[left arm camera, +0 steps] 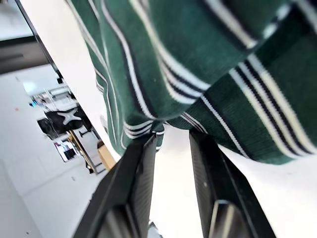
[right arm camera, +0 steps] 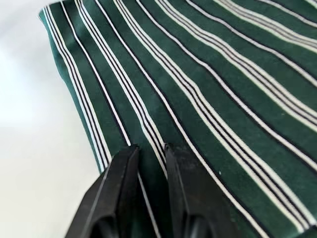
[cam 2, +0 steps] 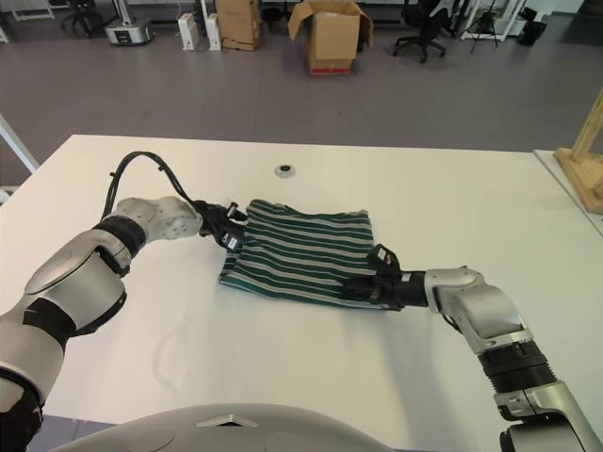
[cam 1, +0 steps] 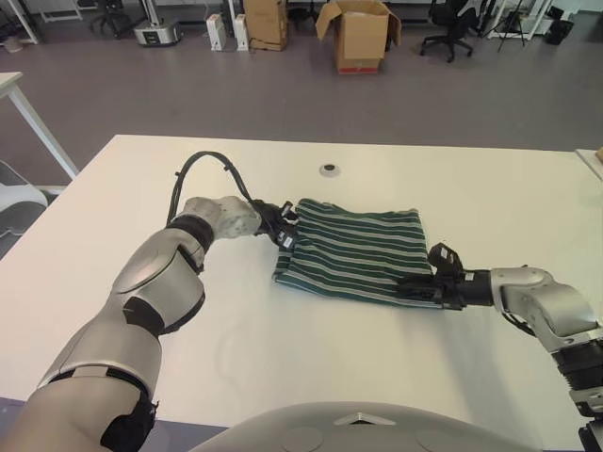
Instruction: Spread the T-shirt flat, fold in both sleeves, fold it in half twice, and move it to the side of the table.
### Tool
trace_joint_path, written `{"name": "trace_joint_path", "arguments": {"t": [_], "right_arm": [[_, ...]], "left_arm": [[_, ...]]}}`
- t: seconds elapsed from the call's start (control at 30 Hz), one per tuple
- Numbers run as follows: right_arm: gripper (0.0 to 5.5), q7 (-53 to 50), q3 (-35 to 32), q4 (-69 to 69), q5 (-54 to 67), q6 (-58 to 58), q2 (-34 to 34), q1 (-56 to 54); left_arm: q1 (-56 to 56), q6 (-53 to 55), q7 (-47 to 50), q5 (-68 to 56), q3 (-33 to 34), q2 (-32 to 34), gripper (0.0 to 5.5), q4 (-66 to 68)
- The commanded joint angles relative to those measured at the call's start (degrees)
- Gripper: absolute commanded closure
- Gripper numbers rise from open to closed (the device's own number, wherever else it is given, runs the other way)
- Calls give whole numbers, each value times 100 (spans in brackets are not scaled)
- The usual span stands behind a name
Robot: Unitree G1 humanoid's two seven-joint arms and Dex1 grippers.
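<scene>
Green striped T-shirt point(cam 1: 353, 250) folded, flat at the middle of the white table point(cam 1: 471, 188) | left gripper point(cam 1: 285, 231) at its left edge, fingers point(left arm camera: 141, 168) parted, clamping nothing | right gripper point(cam 1: 415, 281) on its near right corner, grip cannot be told

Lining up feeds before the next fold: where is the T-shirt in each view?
Left eye view: T-shirt mid-table, right of centre.
Right eye view: T-shirt mid-table, left of centre.
Left wrist view: T-shirt just beyond left tool.
Right wrist view: T-shirt under right tool.
Shared landmark: white table.
</scene>
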Motion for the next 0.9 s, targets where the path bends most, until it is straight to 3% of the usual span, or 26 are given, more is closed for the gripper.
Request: {"name": "trace_joint_path", "arguments": {"t": [0.03,0.13,0.17,0.23,0.3,0.47,0.53,0.67,0.8,0.9], "right_arm": [[452,-91,624,1585,-987,-516,453,-1308],[452,266,790,2350,-1226,-1016,774,-1964],[452,374,782,2433,-1240,-1188,812,-2047],[452,535,728,2632,-1286,-1505,910,-2243],[452,603,617,2895,-1260,-1756,1055,-2522],[452,1950,594,2009,-774,-1504,462,-2461],[452,2619,443,1472,-444,-1042,34,-2494],[452,2988,318,1291,-334,-815,-217,-2549],[452,2864,302,1229,-427,-785,-189,-2303],[452,2252,487,1487,-1024,-1125,-184,-2016]], "left_arm": [[1067,-1333,-1035,120,-324,465,427,-98],[1748,-2000,-2359,-1086,-146,960,427,-956],[2013,-1726,-3110,-1697,-221,1286,427,-1715],[2640,-305,-4714,-3122,-484,2265,427,-3945],[3102,1331,-5483,-4288,-594,3143,427,-6329],[3539,3085,-6257,-5088,-81,3908,427,-7913],[2992,3554,-6382,-5677,667,3595,427,-7386],[1464,3578,-6334,-5315,1583,2595,427,-5353],[846,2350,-5403,-4463,1777,1350,427,-3111],[796,1195,-4844,-3705,1561,802,427,-1792]]}}
